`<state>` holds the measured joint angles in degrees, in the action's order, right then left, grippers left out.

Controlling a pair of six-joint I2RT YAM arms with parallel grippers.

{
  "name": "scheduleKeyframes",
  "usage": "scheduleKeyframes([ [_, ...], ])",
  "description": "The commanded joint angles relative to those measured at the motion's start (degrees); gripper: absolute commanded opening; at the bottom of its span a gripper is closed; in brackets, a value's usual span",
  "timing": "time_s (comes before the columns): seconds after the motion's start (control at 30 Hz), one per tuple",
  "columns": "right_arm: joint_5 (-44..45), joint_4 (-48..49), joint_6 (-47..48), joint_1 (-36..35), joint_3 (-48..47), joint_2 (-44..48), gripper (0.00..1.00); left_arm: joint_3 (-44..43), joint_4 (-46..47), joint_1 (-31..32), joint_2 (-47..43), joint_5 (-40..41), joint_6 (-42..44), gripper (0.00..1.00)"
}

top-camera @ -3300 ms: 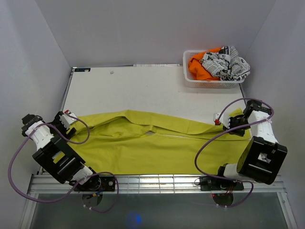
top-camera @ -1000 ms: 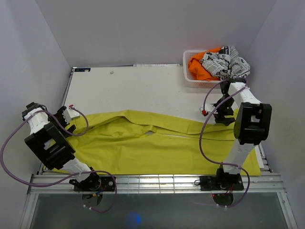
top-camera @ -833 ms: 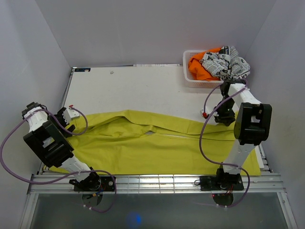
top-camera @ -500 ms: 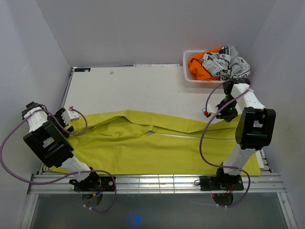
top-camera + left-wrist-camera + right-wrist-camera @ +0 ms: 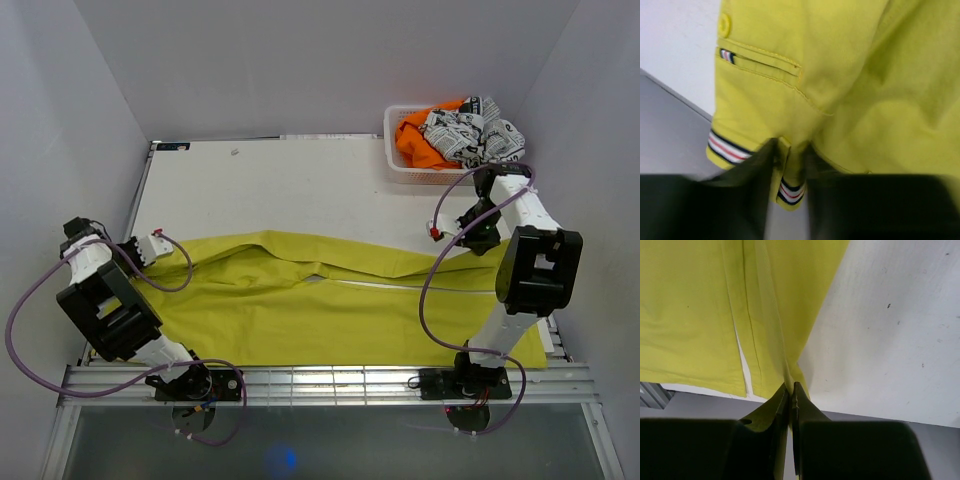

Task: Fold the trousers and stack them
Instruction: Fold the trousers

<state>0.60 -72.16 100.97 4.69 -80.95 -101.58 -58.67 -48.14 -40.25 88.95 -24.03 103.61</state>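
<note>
The mustard-yellow trousers (image 5: 330, 300) lie spread across the near half of the white table (image 5: 300, 190), waistband at the left and leg ends at the right. My left gripper (image 5: 160, 248) is at the waistband's far corner. In the left wrist view its fingers (image 5: 760, 165) pinch a fold of striped waistband (image 5: 791, 150), below a pocket with a small striped label (image 5: 727, 55). My right gripper (image 5: 470, 240) is at the far leg end. In the right wrist view it (image 5: 790, 387) is shut on a thin edge of yellow cloth (image 5: 690, 315).
A white basket (image 5: 445, 175) at the back right corner holds an orange garment (image 5: 415, 140) and a black-and-white printed cloth (image 5: 475, 135). White walls close in three sides. A metal rail (image 5: 330, 380) runs along the near edge.
The right gripper has closed on the leg edge and drawn slightly back toward the basket. The left gripper has closed on the waistband and come down a little.
</note>
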Motion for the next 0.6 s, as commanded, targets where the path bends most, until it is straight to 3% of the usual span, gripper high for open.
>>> scheduleKeyframes([
  [0.0, -4.28, -2.72, -0.86, 1.11, -2.9, 4.27, 0.08, -5.56, 0.87, 0.26, -0.1, -3.38, -3.23, 0.22],
  [0.07, -5.25, -2.72, -0.69, 1.9, -3.6, 5.6, 0.08, -10.64, -1.77, -0.18, 0.7, -4.44, -4.03, 0.0],
  [0.2, -7.28, -2.81, 2.38, 6.19, -1.68, 13.83, 0.08, -19.18, -10.73, -3.95, 1.49, -10.15, -2.37, 0.0],
  [0.3, -6.32, -2.81, 8.62, 10.49, 6.39, 21.74, 0.08, -21.56, -18.55, -8.08, 1.41, -11.21, 4.3, 0.0],
  [0.4, -4.47, -2.81, 13.81, 15.24, 16.47, 28.42, 0.08, -17.99, -23.21, -12.21, 0.18, -8.58, 11.24, 0.0],
  [0.57, -3.68, -2.55, 15.49, 18.69, 28.64, 33.2, 0.08, -7.44, -22.35, -17.23, -1.76, -1.56, 18.55, 0.0],
])
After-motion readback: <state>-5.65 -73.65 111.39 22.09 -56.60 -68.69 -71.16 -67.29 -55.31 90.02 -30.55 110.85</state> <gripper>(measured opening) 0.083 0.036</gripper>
